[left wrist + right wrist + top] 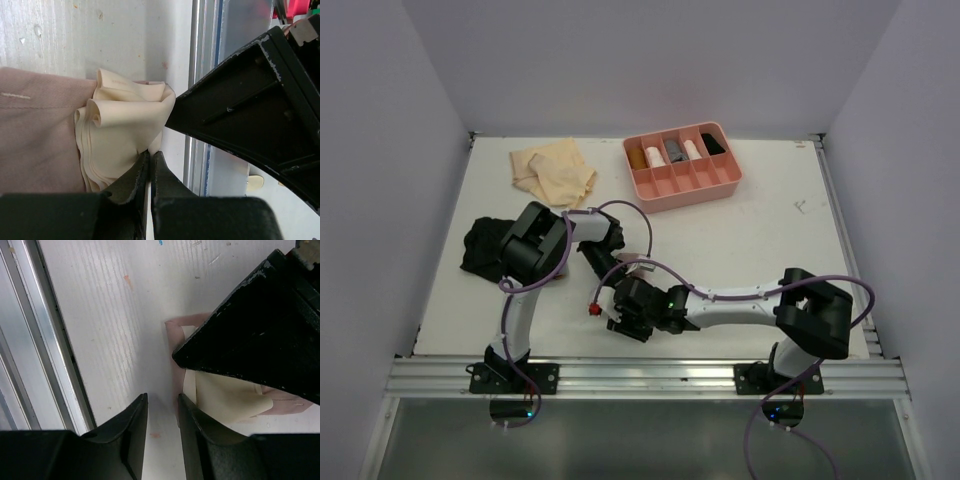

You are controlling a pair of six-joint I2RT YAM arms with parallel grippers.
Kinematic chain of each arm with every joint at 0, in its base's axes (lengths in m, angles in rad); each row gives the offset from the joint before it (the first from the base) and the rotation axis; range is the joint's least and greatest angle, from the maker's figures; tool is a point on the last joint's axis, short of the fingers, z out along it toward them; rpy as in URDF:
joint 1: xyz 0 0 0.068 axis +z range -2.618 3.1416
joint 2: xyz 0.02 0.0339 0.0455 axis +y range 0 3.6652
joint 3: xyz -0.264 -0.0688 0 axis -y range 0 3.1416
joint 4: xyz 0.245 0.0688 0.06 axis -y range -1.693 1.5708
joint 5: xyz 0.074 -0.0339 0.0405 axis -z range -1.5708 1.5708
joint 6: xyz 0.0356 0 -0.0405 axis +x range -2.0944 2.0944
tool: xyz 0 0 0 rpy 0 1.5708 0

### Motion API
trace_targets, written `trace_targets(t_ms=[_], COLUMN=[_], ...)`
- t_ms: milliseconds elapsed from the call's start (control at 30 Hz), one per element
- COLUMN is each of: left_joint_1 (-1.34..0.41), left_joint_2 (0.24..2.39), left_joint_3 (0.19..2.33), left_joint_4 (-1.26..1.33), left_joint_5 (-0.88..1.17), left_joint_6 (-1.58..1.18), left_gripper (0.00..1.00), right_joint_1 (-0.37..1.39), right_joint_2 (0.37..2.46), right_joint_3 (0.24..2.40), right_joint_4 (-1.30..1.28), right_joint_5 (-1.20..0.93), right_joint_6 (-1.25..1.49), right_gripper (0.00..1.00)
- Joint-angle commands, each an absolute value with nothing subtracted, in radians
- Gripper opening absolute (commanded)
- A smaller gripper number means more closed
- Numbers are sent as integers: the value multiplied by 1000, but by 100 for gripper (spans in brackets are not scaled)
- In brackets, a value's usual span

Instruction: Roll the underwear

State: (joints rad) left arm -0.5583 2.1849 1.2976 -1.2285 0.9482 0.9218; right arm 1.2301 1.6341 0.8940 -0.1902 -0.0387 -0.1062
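White tabletop (770, 250) enclosed by pale lavender walls (650, 60), with an aluminium rail (640, 375) along its near edge; both arms are bent inward so that the two pincers meet close to that rail. Left pincer (151, 159): jaws pressed together, pinching a bunched fold of the cream patch (125, 120) of the pink underwear (35, 135); the cream cloth rises in loose folds just ahead of the tips; the dusty pink body spreads flat on the table to the left of them in the wrist view; the rail runs just right of the tips. Right pincer (162, 399): jaws narrowly parted, bare table showing in the gap, nothing held; the edge of the same garment lies just beside its right finger (200, 430), and whether they touch cannot be told; the black body of the left pincer overhangs the cloth ahead and to the right. Black underwear (480, 245): a crumpled heap to the left of the left pincer, right up against that arm's elbow. Tan underwear (555, 170): lying unrolled and fairly flat, beyond the left pincer toward the back wall. Pink divided tray (690, 192): well beyond both pincers and to their right, near the back edge; small rolled items stand in its rear compartments.
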Motion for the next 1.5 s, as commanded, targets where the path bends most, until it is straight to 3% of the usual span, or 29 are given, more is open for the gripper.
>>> trace_targets(t_ms=[0, 300, 500, 667, 933, 1033, 1200, 1467], left_joint_1=[-554, -548, -538, -497, -362, -334, -344, -348], left_joint_2=[2233, 2188, 2145, 2056, 1933, 1922, 1982, 2013], left_joint_3=[1281, 1255, 1253, 1276, 1365, 1362, 1342, 1302], left_joint_4=[-1055, -1003, -1005, -992, -933, -940, -948, -735], left_joint_5=[742, 753, 787, 831, 902, 888, 888, 828], left_joint_6=[966, 956, 966, 950, 907, 922, 920, 755], left_gripper=[1, 4, 13, 27, 34, 33, 26, 28], right_joint_1=[1230, 1226, 1224, 1215, 1154, 1144, 1117, 997], right_joint_2=[1643, 1729, 1740, 1729, 1697, 1657, 1568, 1448], right_joint_3=[887, 887, 871, 887, 874, 885, 931, 940], right_joint_4=[-115, -97, -89, -115, -117, -127, -169, -202], right_joint_5=[-8, -61, -87, -170, -287, -270, -235, -253], right_joint_6=[-118, -117, -95, -61, 32, 40, 60, 130], right_gripper=[35, 22, 0, 0, 0, 1, 23, 27])
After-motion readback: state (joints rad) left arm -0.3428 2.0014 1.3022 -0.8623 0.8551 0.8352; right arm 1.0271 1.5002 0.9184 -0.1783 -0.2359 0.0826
